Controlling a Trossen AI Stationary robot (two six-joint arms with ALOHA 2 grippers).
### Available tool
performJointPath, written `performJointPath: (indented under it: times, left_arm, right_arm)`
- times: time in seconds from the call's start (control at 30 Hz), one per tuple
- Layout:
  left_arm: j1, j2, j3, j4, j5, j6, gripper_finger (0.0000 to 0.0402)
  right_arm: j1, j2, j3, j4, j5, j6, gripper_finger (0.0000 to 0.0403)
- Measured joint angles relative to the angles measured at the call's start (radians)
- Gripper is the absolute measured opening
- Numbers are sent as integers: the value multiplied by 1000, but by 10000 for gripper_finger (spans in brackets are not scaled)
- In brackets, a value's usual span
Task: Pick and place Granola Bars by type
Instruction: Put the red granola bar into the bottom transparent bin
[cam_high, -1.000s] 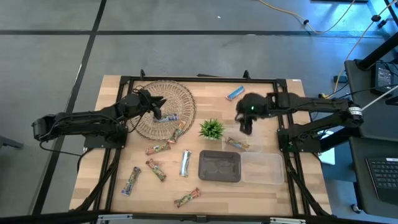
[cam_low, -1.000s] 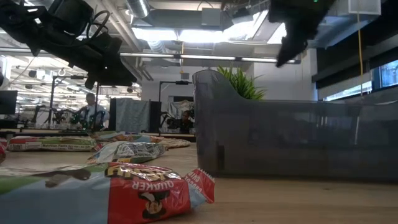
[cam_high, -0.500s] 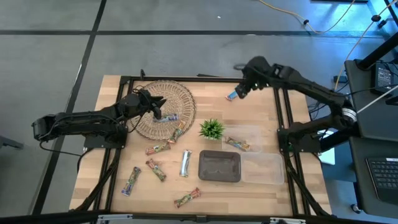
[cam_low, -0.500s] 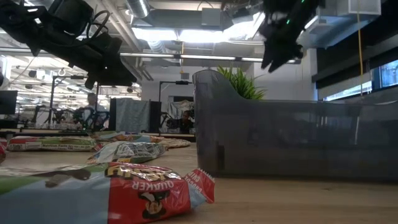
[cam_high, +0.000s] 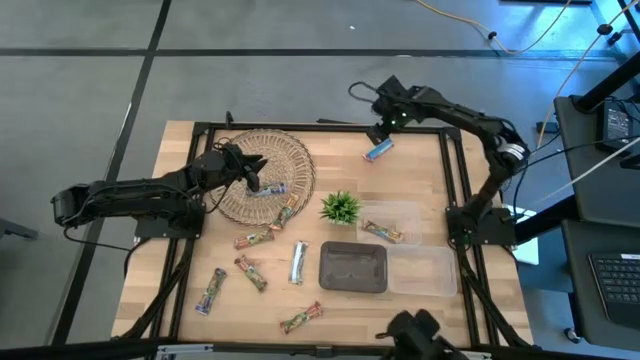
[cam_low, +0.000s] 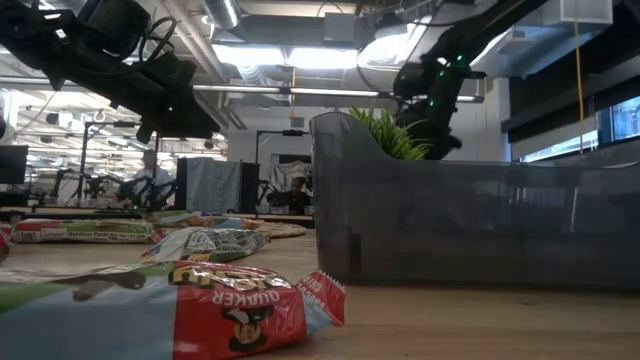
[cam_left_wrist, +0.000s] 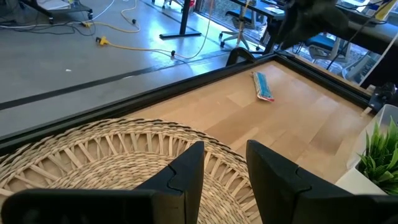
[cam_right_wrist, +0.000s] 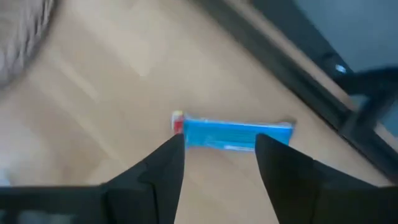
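A blue granola bar (cam_high: 378, 150) lies flat on the table near the far edge; it also shows in the right wrist view (cam_right_wrist: 236, 134) and the left wrist view (cam_left_wrist: 262, 86). My right gripper (cam_high: 385, 122) is open above it, its fingers (cam_right_wrist: 168, 168) still well above the bar. My left gripper (cam_high: 250, 176) is open and empty over the wicker basket (cam_high: 290, 160), where a bar (cam_high: 272, 190) lies. Several bars (cam_high: 253, 238) lie on the table's near left part. One bar (cam_high: 382, 231) lies in a clear container (cam_high: 400, 212).
A small green plant (cam_high: 341, 207) stands mid-table. A dark tray (cam_high: 352, 267) and a clear bin (cam_high: 428, 272) sit at the near right. A black frame (cam_high: 320, 127) runs along the table's edges. A red and green wrapped bar (cam_low: 200, 310) lies close in the low view.
My right gripper has gone from over the clear container beside the plant toward the table's far edge and now stands over the blue bar. The bar in the clear container has stayed where it was. My left arm has kept still.
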Motion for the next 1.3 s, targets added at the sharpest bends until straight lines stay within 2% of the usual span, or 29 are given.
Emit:
performJointPath:
  times: [0.2, 0.27, 0.5, 0.63, 0.87, 0.93, 1.07, 1.3]
  left_arm:
    - [0, 0, 0, 0, 0, -1, 114]
    - [0, 0, 0, 0, 0, -1, 114]
    - [0, 0, 0, 0, 0, -1, 114]
    - [0, 0, 0, 0, 0, -1, 114]
    - [0, 0, 0, 0, 0, 0, 114]
    - [0, 0, 0, 0, 0, 0, 114]
    - [0, 0, 0, 0, 0, 0, 114]
    - [0, 0, 0, 0, 0, 1, 114]
  right_arm:
    - [18, 46, 34, -22, -40, -322, 203]
    - [27, 46, 36, -15, -41, -382, 203]
    - [38, 45, 36, -22, -41, -406, 211]
    - [38, 45, 36, -13, -40, -423, 246]
    - [46, 45, 36, -25, -40, -622, 306]
    - [53, 45, 36, -30, -36, -643, 312]
    - [68, 48, 36, -29, 41, -650, 314]
    - [81, 104, 36, -59, 51, -696, 314]
